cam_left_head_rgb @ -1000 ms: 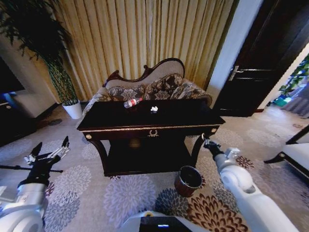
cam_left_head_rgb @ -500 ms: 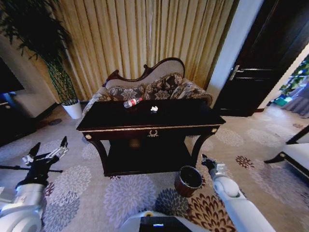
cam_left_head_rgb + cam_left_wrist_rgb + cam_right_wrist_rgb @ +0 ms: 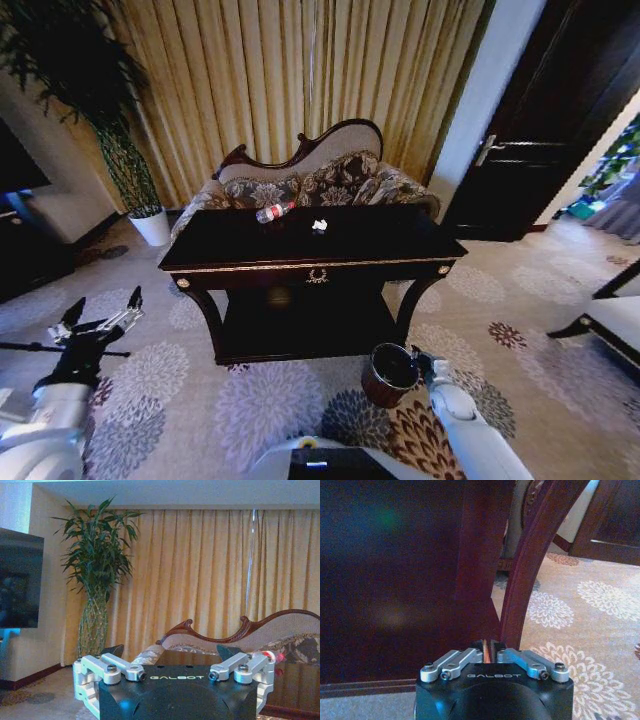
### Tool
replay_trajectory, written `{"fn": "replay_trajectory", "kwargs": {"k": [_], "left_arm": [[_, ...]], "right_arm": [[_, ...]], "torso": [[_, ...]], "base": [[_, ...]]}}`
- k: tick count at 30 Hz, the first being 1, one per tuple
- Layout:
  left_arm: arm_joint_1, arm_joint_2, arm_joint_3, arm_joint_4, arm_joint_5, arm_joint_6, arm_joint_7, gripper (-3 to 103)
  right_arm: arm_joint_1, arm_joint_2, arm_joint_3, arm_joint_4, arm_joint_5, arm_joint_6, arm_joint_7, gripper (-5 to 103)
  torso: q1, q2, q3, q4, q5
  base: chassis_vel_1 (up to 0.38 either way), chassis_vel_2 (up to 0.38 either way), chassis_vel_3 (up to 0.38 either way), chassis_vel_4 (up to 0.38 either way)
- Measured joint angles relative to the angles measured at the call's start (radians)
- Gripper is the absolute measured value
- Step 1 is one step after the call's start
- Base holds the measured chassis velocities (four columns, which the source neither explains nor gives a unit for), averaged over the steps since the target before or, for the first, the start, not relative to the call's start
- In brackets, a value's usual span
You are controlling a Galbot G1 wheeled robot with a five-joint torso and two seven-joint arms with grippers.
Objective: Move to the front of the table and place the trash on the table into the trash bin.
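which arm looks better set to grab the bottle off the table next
Likely the left. The left gripper is open and raised beside the table, while the right gripper is shut, low by the trash bin. The bottle lies far from both.

The dark glossy worktop (image 3: 380, 240) carries a clear bottle with a red label (image 3: 274, 212) lying on its side near the back edge. Just beside it sits a small white crumpled paper scrap (image 3: 319, 226). On the patterned carpet (image 3: 270, 400), the round trash bin (image 3: 388, 373) stands before the worktop's right front leg.
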Motion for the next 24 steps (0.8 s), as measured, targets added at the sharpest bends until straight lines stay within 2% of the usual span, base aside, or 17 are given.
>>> {"fn": "replay_trajectory", "kwargs": {"k": [1,3,4,6,7,10,11,14,17,19,20,22,23,24], "left_arm": [[0.0,0.0,0.0,0.0,0.0,0.0,0.0,100],[0.0,-0.004,0.001,0.0,0.004,-0.002,0.001,100],[0.0,-0.004,0.001,0.0,0.004,-0.002,0.001,100],[0.001,-0.008,0.001,0.0,0.007,-0.007,0.002,100],[0.001,-0.008,0.001,0.0,0.007,-0.007,0.002,100],[0.002,-0.009,0.0,0.0,0.008,-0.013,0.002,100],[0.002,-0.009,0.0,0.0,0.008,-0.013,0.002,100],[0.002,-0.009,0.0,0.0,0.009,-0.015,0.003,100],[0.002,-0.009,0.0,0.0,0.009,-0.015,0.003,100],[0.002,-0.009,0.0,0.0,0.01,-0.016,0.004,100],[0.002,-0.009,0.0,0.0,0.01,-0.016,0.004,100],[0.002,-0.01,0.001,0.0,0.01,-0.016,0.004,100],[0.002,-0.01,0.001,0.0,0.01,-0.016,0.004,100],[0.0,-0.01,0.002,0.0,0.01,-0.016,0.004,100]], "right_arm": [[0.0,0.0,0.0,0.0,0.0,0.0,0.0,9],[0.002,0.002,-0.001,0.003,-0.003,-0.002,0.0,20],[0.002,0.002,-0.001,0.003,-0.003,-0.002,0.0,20],[0.003,0.001,-0.001,0.009,-0.005,-0.002,0.0,31],[0.003,0.001,-0.001,0.009,-0.005,-0.002,0.0,31],[0.003,-0.001,0.0,0.017,-0.005,-0.003,0.001,47],[0.003,-0.001,0.0,0.017,-0.005,-0.003,0.001,47],[-0.002,-0.002,0.003,0.024,-0.003,-0.003,0.001,63],[-0.004,-0.003,0.005,0.026,-0.003,-0.004,0.002,69],[-0.007,-0.004,0.006,0.027,-0.003,-0.004,0.003,80],[-0.007,-0.004,0.006,0.027,-0.003,-0.004,0.003,80],[-0.008,-0.006,0.007,0.028,-0.003,-0.003,0.003,90],[-0.008,-0.006,0.007,0.028,-0.003,-0.003,0.003,90],[-0.008,-0.007,0.007,0.03,-0.002,-0.003,0.003,96]], "torso": [[0.0,0.0,0.0,0.0,0.0],[0.0,0.0,0.0,-0.0001,0.0],[0.0,0.0,0.0,-0.0001,0.0],[0.0,0.0,0.0,0.0,0.0],[0.0,0.0,0.0,0.0,0.0],[0.0,0.0,0.0,0.0,0.0],[0.0,0.0,0.0,0.0,0.0],[0.0,0.0,0.0,-0.0001,0.0],[0.0,0.0,0.0,-0.0001,0.0001],[0.0,0.0,0.0,-0.0001,0.0001],[0.0,0.0,0.0,-0.0001,0.0001],[0.0,0.0,0.0,-0.0001,0.0001],[0.0,0.0,0.0,-0.0001,0.0001],[0.0,0.0,0.0,0.0,0.0001]], "base": [[0.0,0.0,0.0,0.0],[0.0,0.0,0.0,0.0],[0.0,0.0,0.0,0.0],[0.0,0.0,0.0,0.0],[0.0,0.0,0.0,0.0],[0.0,0.0,0.0,0.0],[0.0,0.0,0.0,0.0],[0.0,0.0,0.0,0.0],[0.0,0.0,0.0,0.0],[0.0,0.0,0.0,0.0],[0.0,0.0,0.0,0.0],[0.0,0.0,0.0,0.0],[0.0,0.0,0.0,0.0],[0.0,0.0,0.0,0.0]]}}
